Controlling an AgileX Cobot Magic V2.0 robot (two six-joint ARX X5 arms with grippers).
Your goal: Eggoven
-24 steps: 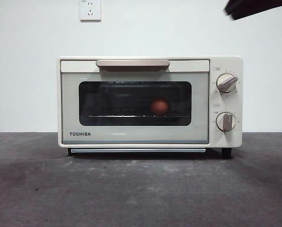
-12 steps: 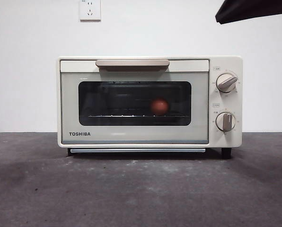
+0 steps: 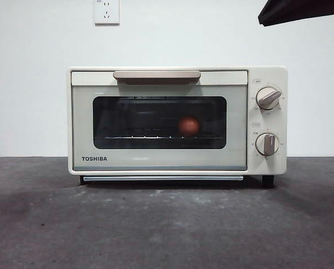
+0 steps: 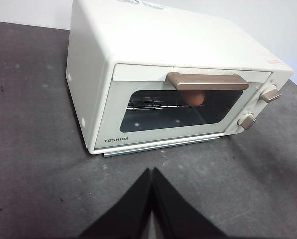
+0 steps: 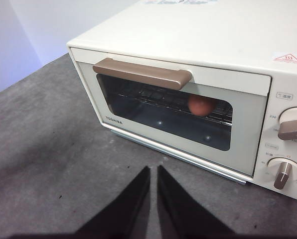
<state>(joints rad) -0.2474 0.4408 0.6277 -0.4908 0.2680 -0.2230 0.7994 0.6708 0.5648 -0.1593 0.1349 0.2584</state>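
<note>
The cream TOSHIBA toaster oven (image 3: 156, 163) stands in the middle of the table with its dark glass door shut. The reddish-brown egg (image 3: 189, 125) rests on the wire rack inside, right of centre, seen through the glass. It also shows in the left wrist view (image 4: 192, 97) and the right wrist view (image 5: 201, 105). My left gripper (image 4: 152, 172) is shut and empty, hovering in front of the oven (image 4: 163, 45). My right gripper (image 5: 153, 169) is shut and empty, in front of the oven (image 5: 213, 35). Neither touches it.
The oven's tan handle (image 3: 157, 75) runs along the top of the door. Two round knobs (image 3: 268, 97) sit on its right side. A black arm tip (image 3: 301, 10) shows at the top right corner. A wall socket (image 3: 107, 11) is on the white wall. The dark grey table (image 3: 167, 224) spreads in front.
The black arm tip at the top right corner has shifted a little and shows larger than a second ago. The oven, door and egg have not moved.
</note>
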